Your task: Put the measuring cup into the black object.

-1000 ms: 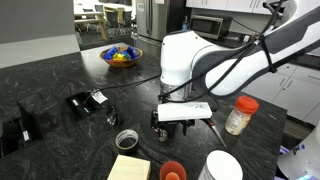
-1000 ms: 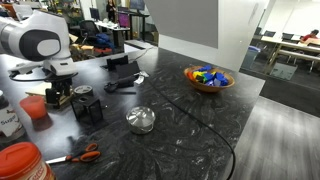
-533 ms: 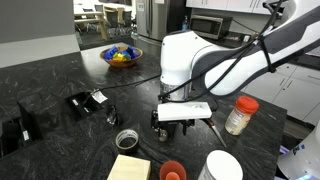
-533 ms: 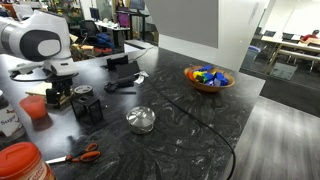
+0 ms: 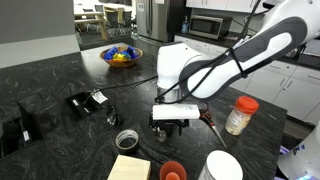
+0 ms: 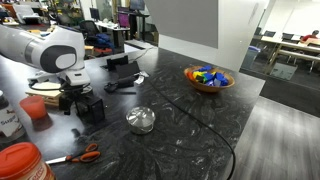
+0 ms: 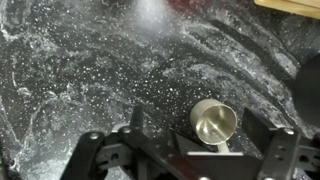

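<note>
Wrist view, nearest edge: gripper (image 7: 188, 128), jaws spread wide, clamped on nothing. Between the fingers (image 7: 135, 118), nearer the one on the view's right: measuring cup (image 7: 213, 122), resting on the black speckled countertop (image 7: 80, 60), round bowl mouth-up, pale metal inside. Contact with either finger: cannot tell. Handle: only a short pale stub visible, leaving the bowl toward the gripper body, the rest hidden. Long axis appears to run near-to-far in this view, crosswise to the line between the fingers, bowl end pointing away from the wrist. Farther, at the right edge: dark mass, not identifiable. Far top corner: strip of pale wood (image 7: 290, 5).

In an exterior view, nearest: orange-lidded container (image 6: 20, 160), then scissors (image 6: 75, 155) with orange handles. Next: silver dome (image 6: 140, 120). Beyond: black object (image 6: 93, 112), upright on the counter, just beside the gripper and partly covered by it. Farthest: bowl of coloured pieces (image 6: 208, 77).

In an exterior view, nearest: wooden block (image 5: 128, 168), red cup (image 5: 172, 170), white container (image 5: 225, 165). Next: roll of tape (image 5: 127, 139), near the gripper, which hangs low over the counter. Measuring cup visible beneath it here. Farther: red-lidded jar (image 5: 240, 115), flat black gadget with white label (image 5: 85, 100).
</note>
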